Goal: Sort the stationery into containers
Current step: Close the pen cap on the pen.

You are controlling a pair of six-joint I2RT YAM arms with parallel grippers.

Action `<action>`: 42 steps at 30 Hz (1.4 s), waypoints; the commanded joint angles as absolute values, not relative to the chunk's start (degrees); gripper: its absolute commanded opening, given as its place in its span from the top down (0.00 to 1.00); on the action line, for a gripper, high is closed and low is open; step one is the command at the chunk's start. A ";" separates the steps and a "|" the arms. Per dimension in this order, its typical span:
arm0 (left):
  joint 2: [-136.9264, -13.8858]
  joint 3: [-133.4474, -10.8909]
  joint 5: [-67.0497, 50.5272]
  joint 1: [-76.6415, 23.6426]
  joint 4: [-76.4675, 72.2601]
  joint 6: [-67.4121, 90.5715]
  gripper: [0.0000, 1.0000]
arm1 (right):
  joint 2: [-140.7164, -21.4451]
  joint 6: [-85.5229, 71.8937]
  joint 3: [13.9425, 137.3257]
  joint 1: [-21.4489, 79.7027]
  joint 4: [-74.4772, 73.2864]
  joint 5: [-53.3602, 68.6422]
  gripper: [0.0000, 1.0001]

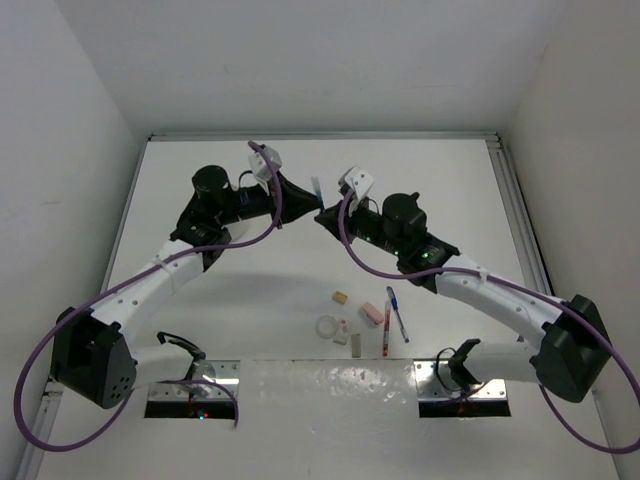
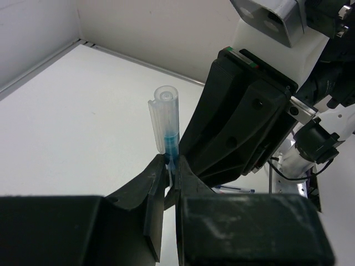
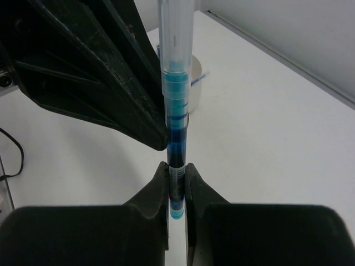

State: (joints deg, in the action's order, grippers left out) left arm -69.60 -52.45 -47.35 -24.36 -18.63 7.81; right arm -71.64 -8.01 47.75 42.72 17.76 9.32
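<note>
A blue pen with a clear cap (image 1: 316,187) is held upright between both grippers above the far middle of the table. My left gripper (image 2: 171,166) is shut on it just below the cap (image 2: 165,119). My right gripper (image 3: 176,172) is shut on the pen's labelled lower barrel (image 3: 176,111), and its black body (image 2: 238,122) fills the right part of the left wrist view. More stationery lies near the front: a tan block (image 1: 340,297), a clear tape ring (image 1: 327,326), a pink eraser (image 1: 371,313), a blue pen (image 1: 398,315), a red pen (image 1: 386,335) and a white eraser (image 1: 356,343). A white round rim (image 3: 195,65) shows behind the pen.
White walls close in the table on the left, right and back. Both arms reach inward and meet over the far middle (image 1: 318,205). Metal base plates (image 1: 465,372) lie at the near edge.
</note>
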 commanded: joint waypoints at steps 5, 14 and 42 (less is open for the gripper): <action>-68.56 -52.47 -50.88 -24.87 -21.53 6.51 0.69 | -68.47 -9.40 45.36 42.54 30.22 13.09 1.00; -68.73 -51.68 -48.34 -24.70 -25.91 9.92 0.54 | -67.23 -10.63 45.79 42.89 32.34 14.85 1.00; -70.22 -52.91 -57.93 -23.56 -42.88 20.56 0.65 | -65.48 -11.16 44.39 43.42 29.44 16.61 1.00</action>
State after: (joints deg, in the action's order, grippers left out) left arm -69.78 -51.16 -60.45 -24.21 -38.65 18.70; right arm -66.15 -10.96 44.21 43.03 28.93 15.46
